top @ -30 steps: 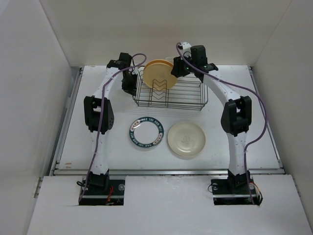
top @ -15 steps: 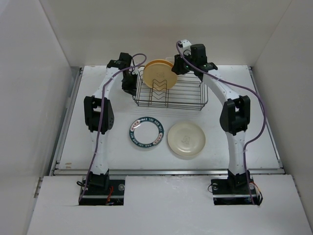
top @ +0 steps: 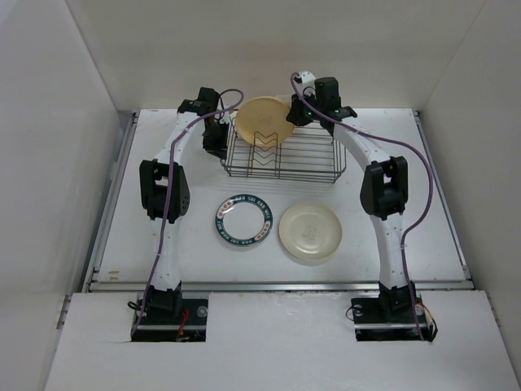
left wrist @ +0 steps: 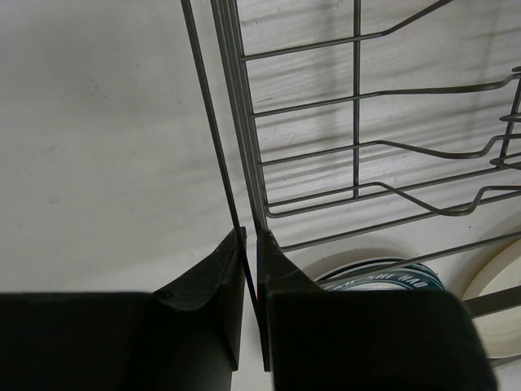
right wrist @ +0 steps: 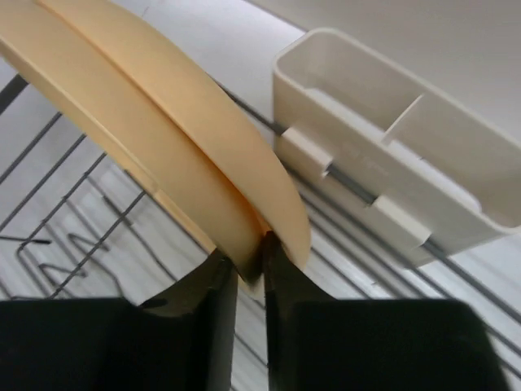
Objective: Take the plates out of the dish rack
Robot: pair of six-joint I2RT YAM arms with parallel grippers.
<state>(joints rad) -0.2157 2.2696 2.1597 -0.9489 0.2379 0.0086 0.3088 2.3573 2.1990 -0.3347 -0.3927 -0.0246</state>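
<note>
The black wire dish rack [top: 281, 156] stands at the back middle of the table. A yellow-orange plate [top: 261, 120] stands on edge at its left end. My right gripper [top: 295, 114] is shut on that plate's right rim; in the right wrist view the fingers [right wrist: 248, 261] pinch the plate [right wrist: 163, 122], with a second yellow-orange edge close behind it. My left gripper [top: 217, 140] is shut on the rack's left rim wire, as the left wrist view [left wrist: 251, 236] shows. A teal-rimmed plate [top: 243, 221] and a cream plate [top: 310, 231] lie flat in front of the rack.
A cream two-compartment holder [right wrist: 391, 147] hangs on the rack's long side just right of the held plate. The V-shaped dividers [left wrist: 383, 147] stand right by the held plate. White walls enclose the table on the left, right and back.
My right gripper and the yellow-orange plate have shifted slightly left. The left arm, the rack and the two flat plates have not moved.
</note>
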